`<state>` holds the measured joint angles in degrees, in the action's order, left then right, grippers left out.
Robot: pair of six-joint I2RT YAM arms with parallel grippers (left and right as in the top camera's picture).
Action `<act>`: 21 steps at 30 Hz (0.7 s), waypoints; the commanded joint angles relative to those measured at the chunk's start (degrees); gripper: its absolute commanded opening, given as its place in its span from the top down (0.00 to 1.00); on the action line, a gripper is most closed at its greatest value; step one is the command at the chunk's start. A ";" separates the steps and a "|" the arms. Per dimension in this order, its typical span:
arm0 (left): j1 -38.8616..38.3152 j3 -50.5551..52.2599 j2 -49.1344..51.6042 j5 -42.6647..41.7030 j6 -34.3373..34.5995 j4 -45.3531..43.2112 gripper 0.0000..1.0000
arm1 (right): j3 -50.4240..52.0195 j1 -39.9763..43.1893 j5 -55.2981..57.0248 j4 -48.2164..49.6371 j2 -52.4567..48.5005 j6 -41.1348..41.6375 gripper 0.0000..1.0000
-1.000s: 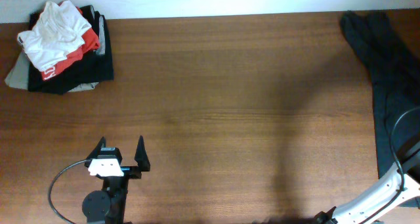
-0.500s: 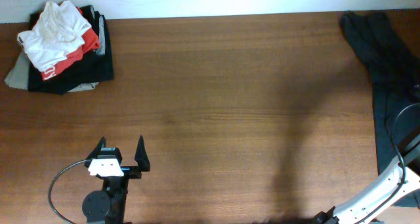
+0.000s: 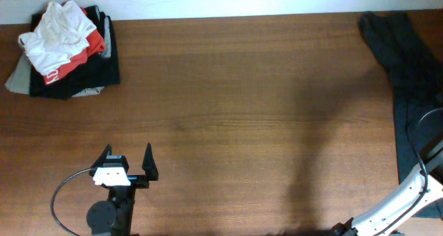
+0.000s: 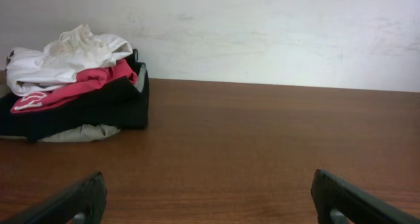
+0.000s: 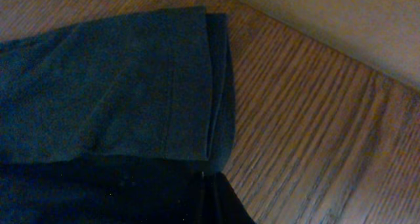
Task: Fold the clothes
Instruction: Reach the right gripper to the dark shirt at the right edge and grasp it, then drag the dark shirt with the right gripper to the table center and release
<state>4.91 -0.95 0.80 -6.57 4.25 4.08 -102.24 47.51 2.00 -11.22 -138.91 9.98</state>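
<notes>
You could see the right pincer's tips only in the right wrist view; its arm [image 3: 403, 198] ran off the overhead picture's right side. The black T-shirt [image 3: 415, 91] at the counter's [image 3: 242, 111] right edge was cut off there too, its lettering hidden. The white garment [image 3: 52, 32] and red garment [image 3: 76, 56] covered the pile beneath.

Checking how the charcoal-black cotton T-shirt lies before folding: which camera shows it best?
Overhead: the charcoal-black T-shirt shows as a crumpled strip along the right of the wooden table, partly out of frame. Right wrist shows only a close-up of its hemmed edge. Left wrist misses it.
</notes>
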 commanded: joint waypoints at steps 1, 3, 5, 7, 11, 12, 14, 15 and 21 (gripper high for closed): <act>0.24 0.42 -0.39 0.42 -0.70 0.04 0.01 | -0.92 -0.31 0.00 -1.70 3.28 5.03 0.96; 0.24 0.42 -0.39 0.42 -0.70 0.04 0.01 | -0.94 -0.31 -0.42 -2.91 5.62 5.84 0.96; 0.24 0.42 -0.39 0.42 -0.70 0.04 0.01 | -0.94 -0.63 -1.05 -4.11 8.46 5.81 0.96; 0.24 0.42 -0.39 0.42 -0.70 0.04 0.01 | -0.94 -1.64 -3.63 -5.60 12.41 5.81 0.96; 0.24 0.42 -0.39 0.42 -0.70 0.02 0.01 | -0.94 -5.16 -10.12 -7.54 19.63 6.10 0.96; 0.24 0.42 -0.39 0.42 -0.70 0.02 0.01 | -0.94 -6.67 -10.97 -8.44 21.64 7.02 0.96; 0.24 0.42 -0.39 0.42 -0.70 0.04 0.01 | -0.94 -9.84 -12.98 -9.86 24.98 7.30 0.96; 0.24 0.42 -0.39 0.42 -0.70 0.02 0.01 | -0.94 -12.26 -15.08 -10.86 26.82 7.30 0.96; 0.24 0.42 -0.39 0.42 -0.70 0.04 0.01 | -0.94 -27.15 -24.15 -15.45 30.36 8.74 0.96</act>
<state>4.91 -0.95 0.78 -6.57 4.25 4.08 -102.26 27.97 -14.63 -25.02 -110.00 16.78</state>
